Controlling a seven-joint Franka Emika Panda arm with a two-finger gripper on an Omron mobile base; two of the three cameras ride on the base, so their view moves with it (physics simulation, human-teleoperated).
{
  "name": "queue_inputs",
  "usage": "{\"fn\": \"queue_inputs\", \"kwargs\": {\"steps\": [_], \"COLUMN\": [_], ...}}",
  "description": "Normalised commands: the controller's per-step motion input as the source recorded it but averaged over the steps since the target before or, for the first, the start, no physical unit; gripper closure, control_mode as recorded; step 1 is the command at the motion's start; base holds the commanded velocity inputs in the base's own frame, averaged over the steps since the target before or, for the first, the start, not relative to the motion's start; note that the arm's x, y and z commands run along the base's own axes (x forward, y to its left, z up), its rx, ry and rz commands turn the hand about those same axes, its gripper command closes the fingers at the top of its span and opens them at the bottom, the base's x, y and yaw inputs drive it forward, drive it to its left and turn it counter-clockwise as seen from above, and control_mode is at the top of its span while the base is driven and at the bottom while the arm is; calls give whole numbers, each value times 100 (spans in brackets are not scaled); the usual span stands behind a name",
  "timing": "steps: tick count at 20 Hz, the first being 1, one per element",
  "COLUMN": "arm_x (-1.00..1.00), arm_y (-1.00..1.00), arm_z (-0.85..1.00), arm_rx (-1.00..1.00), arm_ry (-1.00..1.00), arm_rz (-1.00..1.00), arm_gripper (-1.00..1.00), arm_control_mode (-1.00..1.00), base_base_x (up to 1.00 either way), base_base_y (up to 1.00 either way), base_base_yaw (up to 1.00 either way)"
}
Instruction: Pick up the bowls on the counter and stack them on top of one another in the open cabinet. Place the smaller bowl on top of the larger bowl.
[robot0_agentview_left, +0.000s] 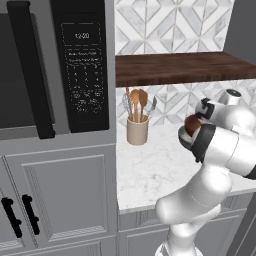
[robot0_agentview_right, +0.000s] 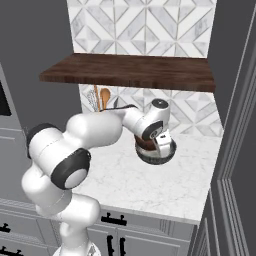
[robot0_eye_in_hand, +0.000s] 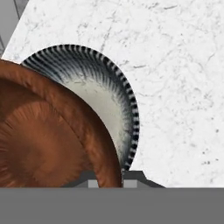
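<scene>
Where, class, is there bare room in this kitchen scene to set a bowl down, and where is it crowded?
The dark shelf board lies bare along its length. The counter is bare from the utensil holder forward to its front edge. It is crowded at the right: the gripper, shut on the brown bowl, sits at the grey-blue bowl.

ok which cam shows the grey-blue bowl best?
Hand view: the larger bowl shows its striped rim and pale inside, partly behind the smaller bowl. Right base view shows its dark outside under the hand; left base view, little of it.
</scene>
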Motion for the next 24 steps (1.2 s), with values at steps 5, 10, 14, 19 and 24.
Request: {"fn": "queue_inputs", "kwargs": {"steps": [5,10,14,19,24], "arm_x": [49,37,27,-7,-49], "arm_y": [-16,-25,0,-28,-49], "arm_z": [-36,-28,2,32,-10], "arm_rx": [0,0,0,7,1], "arm_ry": [5,4,0,0,10], "arm_rz": [0,0,0,0,1], "arm_gripper": [100,-100,-100,-100,-100], "arm_control_mode": [-100,-100,-100,-100,-100], "base_base_x": [0,0,0,0,0], "base_base_y": [0,0,0,0,0], "base_base_yaw": [0,0,0,0,0]}}
